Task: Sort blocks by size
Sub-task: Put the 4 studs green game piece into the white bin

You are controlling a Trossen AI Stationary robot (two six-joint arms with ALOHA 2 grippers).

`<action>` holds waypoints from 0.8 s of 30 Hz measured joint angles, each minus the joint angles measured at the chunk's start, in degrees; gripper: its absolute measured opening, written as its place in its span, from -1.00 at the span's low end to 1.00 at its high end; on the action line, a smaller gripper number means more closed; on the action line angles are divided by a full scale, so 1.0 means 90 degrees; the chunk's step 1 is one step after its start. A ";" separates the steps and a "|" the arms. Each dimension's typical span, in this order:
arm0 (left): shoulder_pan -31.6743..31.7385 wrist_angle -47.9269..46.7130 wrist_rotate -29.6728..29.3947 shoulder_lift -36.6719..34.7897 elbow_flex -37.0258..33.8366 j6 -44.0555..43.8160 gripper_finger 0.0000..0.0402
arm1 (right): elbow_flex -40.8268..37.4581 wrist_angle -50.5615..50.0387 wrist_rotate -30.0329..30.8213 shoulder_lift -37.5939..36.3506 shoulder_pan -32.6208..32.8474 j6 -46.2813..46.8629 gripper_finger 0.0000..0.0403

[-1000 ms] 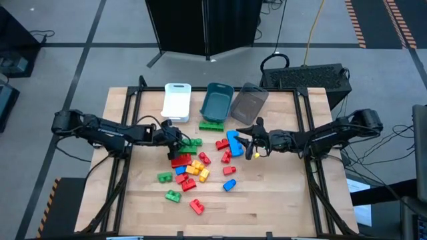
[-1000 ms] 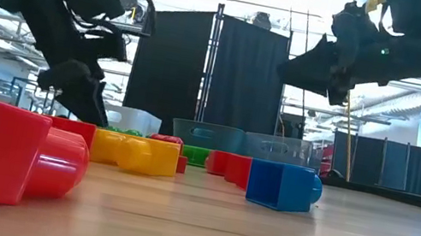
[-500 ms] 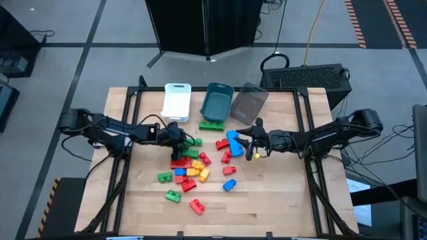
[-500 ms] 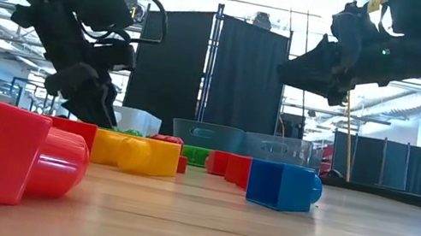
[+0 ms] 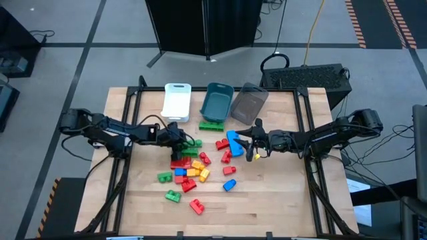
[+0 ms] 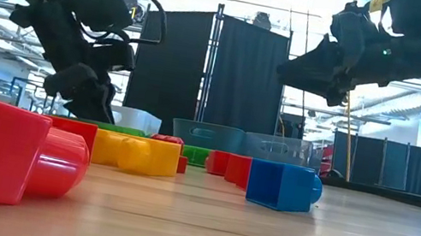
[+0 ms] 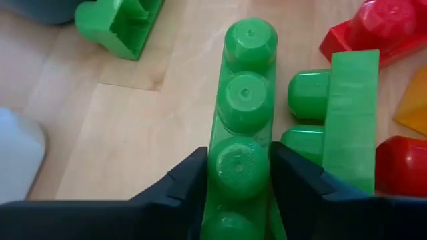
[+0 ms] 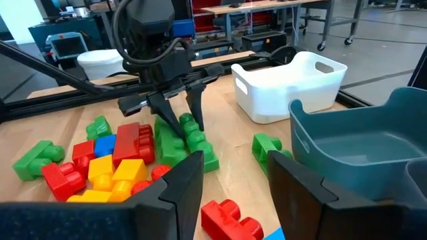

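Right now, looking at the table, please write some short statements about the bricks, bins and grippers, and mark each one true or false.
1. The left gripper is closed on a long green brick. True.
2. The right gripper holds a red brick. False: its fingers are open and hold nothing.
3. The white bin has bricks inside. False: it looks empty.
4. The teal bin stands between the white bin and the grey bin. True.

Left gripper (image 5: 181, 139) sits low at the blocks (image 5: 190, 170) heaped mid-table; right gripper (image 5: 249, 143) hangs beside them; white bin (image 5: 177, 101), teal bin (image 5: 217, 103), grey bin (image 5: 248, 104) stand behind.
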 joint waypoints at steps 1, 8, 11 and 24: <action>0.0000 -0.0002 -0.0027 -0.0038 -0.0007 0.0000 -0.35 | 0.0000 -0.0006 0.0000 0.0000 0.0001 0.0000 -0.25; 0.0000 -0.0193 -0.0145 -0.0493 -0.0035 -0.0253 -0.42 | 0.0000 -0.0013 0.0000 0.0000 0.0001 0.0000 -0.25; 0.0000 -0.0187 -0.0187 -0.0784 -0.0034 -0.0324 -0.42 | 0.0000 -0.0032 0.0000 0.0000 0.0039 0.0000 -0.25; 0.0002 -0.0370 -0.0825 -0.1929 0.0033 -0.1337 -0.42 | 0.0000 -0.0062 0.0002 0.0000 0.0079 0.0110 -0.25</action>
